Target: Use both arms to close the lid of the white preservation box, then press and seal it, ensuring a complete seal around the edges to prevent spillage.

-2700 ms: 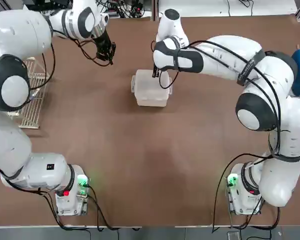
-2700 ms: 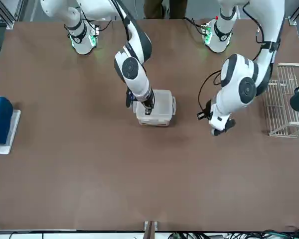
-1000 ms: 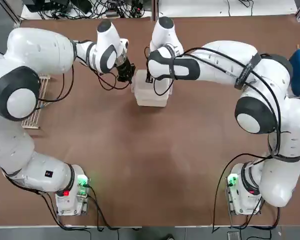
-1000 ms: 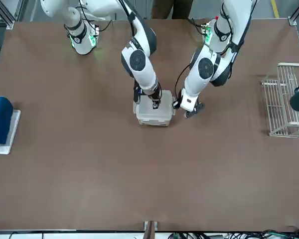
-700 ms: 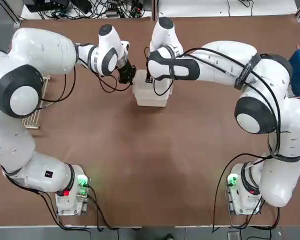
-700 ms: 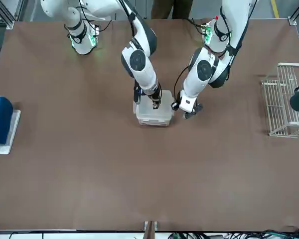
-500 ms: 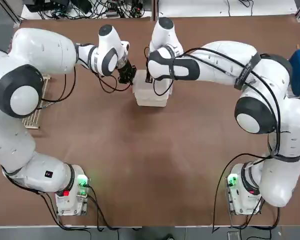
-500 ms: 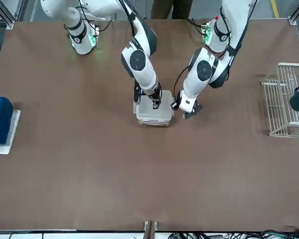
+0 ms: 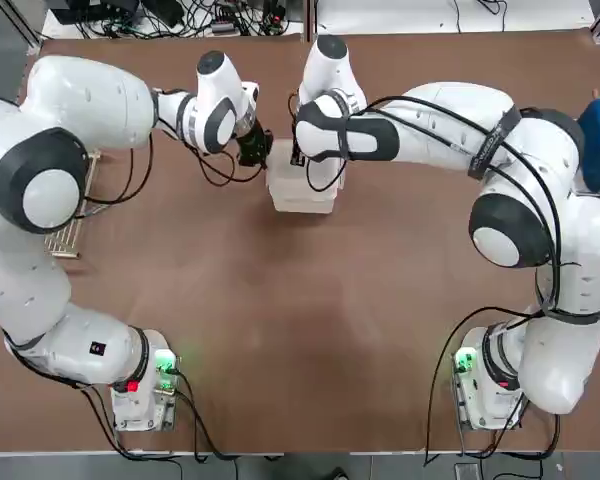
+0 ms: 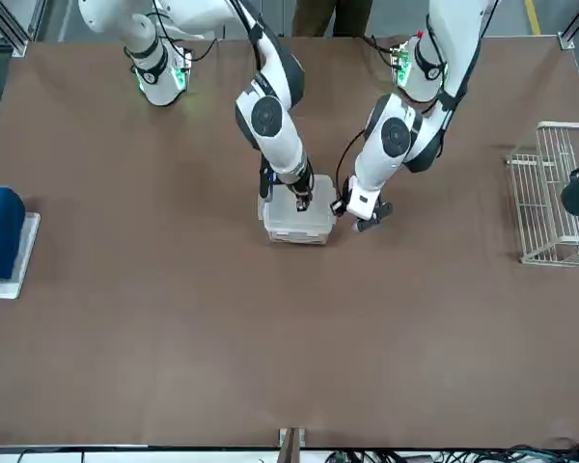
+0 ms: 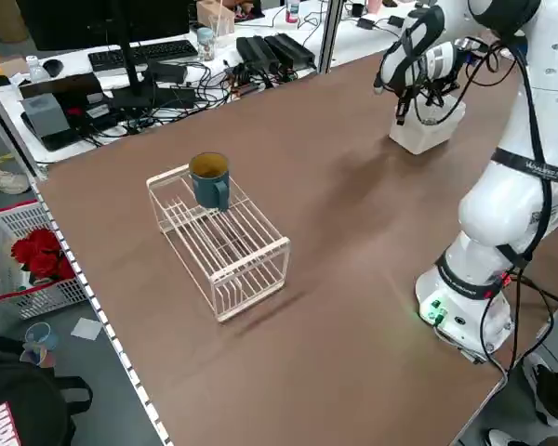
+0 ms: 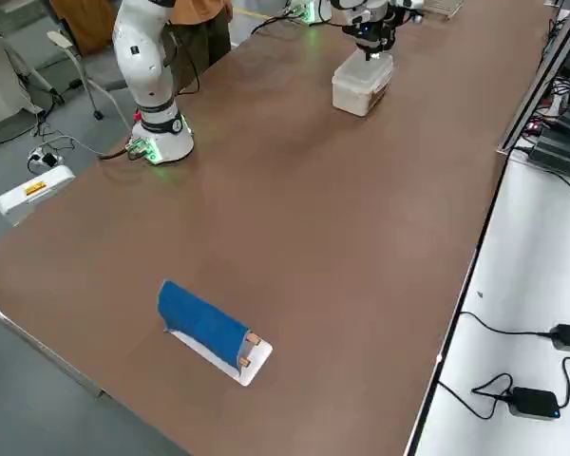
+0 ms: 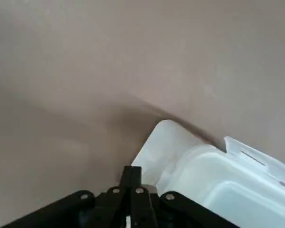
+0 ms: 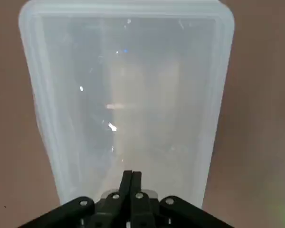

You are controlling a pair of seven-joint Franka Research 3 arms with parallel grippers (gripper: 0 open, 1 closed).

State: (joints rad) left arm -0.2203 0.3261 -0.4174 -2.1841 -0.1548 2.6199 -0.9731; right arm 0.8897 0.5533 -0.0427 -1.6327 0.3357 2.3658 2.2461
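Your left tool (image 9: 254, 150) has swung in from the worktop's left, pinched shut beside the white preservation box (image 9: 302, 190) near the far edge. Right tool (image 9: 302, 158), shut, presses its lid (image 14: 126, 95).

overall: bright, even indoor light, seemingly from overhead; no dark corners on the desk (image 9: 280, 330)
shadows: soft, short; faint patch under the arms (image 9: 430, 120) in top view; darker soft band on the desk beside the white preservation box (image 13: 213, 185) in left wrist view
glare: glossy highlights on arm shells; small white and blue specks on the lid (image 14: 126, 104) in right wrist view
green lights: bases (image 9: 165, 365) glow green, slight green tint at right wrist view's lower corner
focus: top, front, side views sharp; left wrist view soft, desk texture smeared; tool (image 13: 134, 202) fingers at the frame edge slightly blurred
distortion: mild wide-angle bend at side view edges
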